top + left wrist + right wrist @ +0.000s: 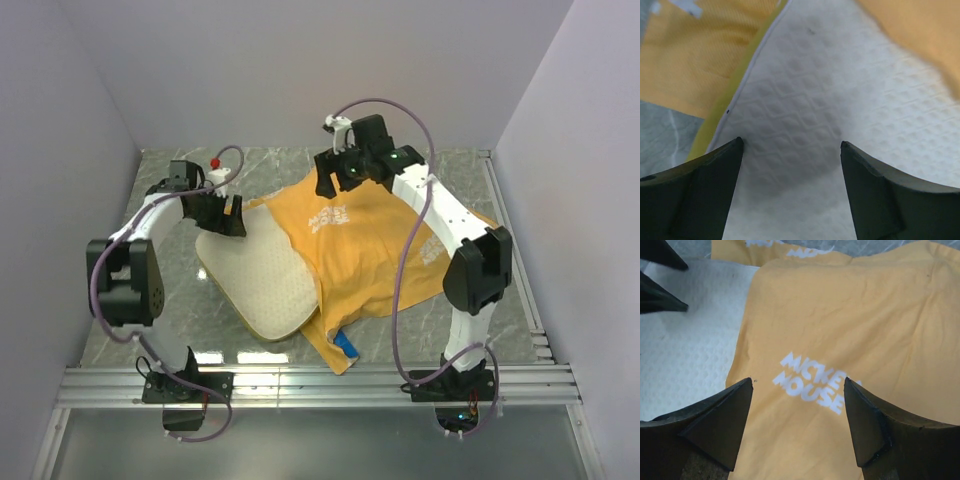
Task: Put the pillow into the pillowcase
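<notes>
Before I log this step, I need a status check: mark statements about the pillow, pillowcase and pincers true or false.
1. The pillow lies wholly inside the pillowcase. False: much of it lies bare at the left.
2. The left pincer is open over the pillow. True.
3. The right pincer is shut on cloth. False: it is open over the white lettering.
4. The pillowcase shows mostly its orange-yellow side. True.

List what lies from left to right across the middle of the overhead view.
In order: left arm → pillow → pillowcase, orange side up → right arm.
</notes>
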